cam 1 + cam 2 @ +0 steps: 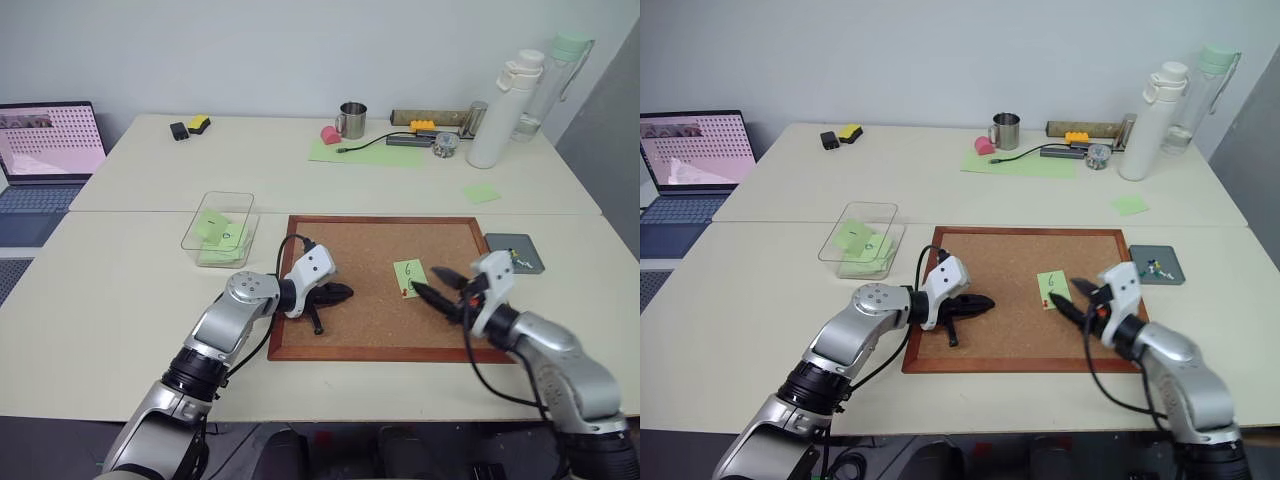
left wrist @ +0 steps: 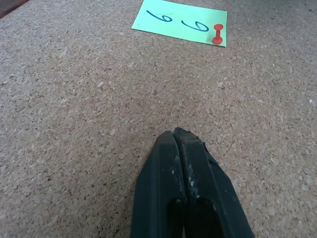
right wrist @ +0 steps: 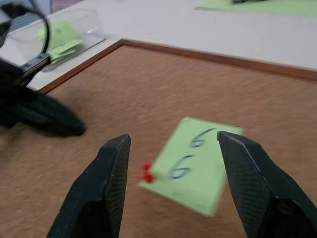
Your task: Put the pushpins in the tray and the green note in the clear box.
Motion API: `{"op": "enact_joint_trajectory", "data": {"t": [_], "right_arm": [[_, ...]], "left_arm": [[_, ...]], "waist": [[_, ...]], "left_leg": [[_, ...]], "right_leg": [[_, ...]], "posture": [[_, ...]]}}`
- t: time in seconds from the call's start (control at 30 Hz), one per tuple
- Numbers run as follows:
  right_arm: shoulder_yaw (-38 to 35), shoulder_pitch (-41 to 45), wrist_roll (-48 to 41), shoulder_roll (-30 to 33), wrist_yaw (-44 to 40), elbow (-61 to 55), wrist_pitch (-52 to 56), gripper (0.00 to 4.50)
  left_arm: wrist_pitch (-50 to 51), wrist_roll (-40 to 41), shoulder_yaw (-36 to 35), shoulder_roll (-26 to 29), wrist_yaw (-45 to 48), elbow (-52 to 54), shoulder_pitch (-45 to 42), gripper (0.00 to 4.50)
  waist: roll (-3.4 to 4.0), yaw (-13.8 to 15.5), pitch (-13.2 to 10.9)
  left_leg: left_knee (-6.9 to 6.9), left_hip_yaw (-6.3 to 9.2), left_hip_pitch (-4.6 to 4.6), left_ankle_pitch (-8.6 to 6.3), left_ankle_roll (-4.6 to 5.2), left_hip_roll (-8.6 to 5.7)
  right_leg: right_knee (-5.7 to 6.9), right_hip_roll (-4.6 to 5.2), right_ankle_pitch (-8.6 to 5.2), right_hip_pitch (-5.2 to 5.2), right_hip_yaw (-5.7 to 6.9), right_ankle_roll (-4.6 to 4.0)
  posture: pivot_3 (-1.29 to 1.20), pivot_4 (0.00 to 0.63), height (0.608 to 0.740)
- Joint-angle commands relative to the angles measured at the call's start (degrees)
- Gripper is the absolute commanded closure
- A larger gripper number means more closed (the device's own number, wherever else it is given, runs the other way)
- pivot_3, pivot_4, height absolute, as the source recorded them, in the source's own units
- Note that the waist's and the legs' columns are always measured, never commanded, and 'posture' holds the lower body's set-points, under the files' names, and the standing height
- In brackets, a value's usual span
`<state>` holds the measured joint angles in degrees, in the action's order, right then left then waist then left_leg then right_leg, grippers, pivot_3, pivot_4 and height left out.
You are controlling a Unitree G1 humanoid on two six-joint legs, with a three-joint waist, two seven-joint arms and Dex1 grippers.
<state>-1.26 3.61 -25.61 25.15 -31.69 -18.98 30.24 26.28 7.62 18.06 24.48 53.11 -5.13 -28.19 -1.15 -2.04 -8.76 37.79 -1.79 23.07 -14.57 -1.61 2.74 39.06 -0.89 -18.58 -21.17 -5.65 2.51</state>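
Across the pale table (image 1: 130, 300) lies the wood-framed corkboard (image 1: 370, 290), the largest thing on it, with a laptop (image 1: 45, 165) at the far left edge and a tall white bottle (image 1: 503, 110) standing at the far right. Over the board's left part hangs the left gripper (image 1: 335, 295), its fingers (image 2: 185, 198) pressed together with nothing between them, pointing across the cork toward the note. Over the board's right part is the right gripper (image 1: 440, 290), its fingers (image 3: 111, 183) spread well apart and holding nothing, the tips just beside the note's near edge. Left of the board, close to its far corner, sits the clear box (image 1: 218, 228) with pale green paper already inside. Just off the board's right edge, apart from it, lies the dark grey tray (image 1: 516, 252), with small bright bits in it near its middle, too small to make out as pins. On the cork itself, right of middle, the green note (image 1: 410, 277) lies flat, bearing two handwritten marks like sixes. Smallest of all, a red pushpin (image 2: 217, 33) stands at the note's near corner, its head upright on the paper. A plain green sticky note (image 1: 481, 193) rests on the far table, well apart from the board.
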Motion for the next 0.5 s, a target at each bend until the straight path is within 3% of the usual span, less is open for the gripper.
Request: {"op": "enact_joint_trajectory", "data": {"t": [0.03, 0.33, 0.5], "right_arm": [[2.64, 0.49, 3.26, -1.21, 3.10, -1.56, 0.24, 1.59], [4.40, 1.92, 6.61, -4.14, 6.19, 2.80, 0.27, 1.59], [4.24, 2.02, 6.19, -4.73, 5.67, 2.90, 0.33, 2.81]], "left_arm": [[2.15, -1.57, 1.64, 0.73, 0.20, -2.34, 1.18, 4.50], [2.85, -1.36, 1.62, 0.87, 0.00, -1.13, 1.90, 4.50], [3.27, -1.31, 1.43, 1.05, -0.21, -0.50, 2.33, 4.50]], "waist": [[-0.01, 0.05, 0.00], [-0.02, 0.06, -0.01], [-0.03, 0.03, -0.01]], "left_leg": [[0.01, -0.01, 0.01, 0.00, 0.00, -0.01], [0.01, -0.01, 0.00, 0.00, 0.00, -0.02], [0.00, 0.00, 0.00, 0.00, 0.00, -0.01]], "right_leg": [[0.00, 0.01, 0.00, 0.00, 0.00, 0.00], [-0.01, 0.01, 0.00, -0.01, 0.01, 0.00], [-0.01, -0.02, 0.00, -0.01, 0.01, 0.00]], "posture": [[0.00, 0.150, 0.740], [0.00, 0.150, 0.740], [0.00, 0.150, 0.740]]}}
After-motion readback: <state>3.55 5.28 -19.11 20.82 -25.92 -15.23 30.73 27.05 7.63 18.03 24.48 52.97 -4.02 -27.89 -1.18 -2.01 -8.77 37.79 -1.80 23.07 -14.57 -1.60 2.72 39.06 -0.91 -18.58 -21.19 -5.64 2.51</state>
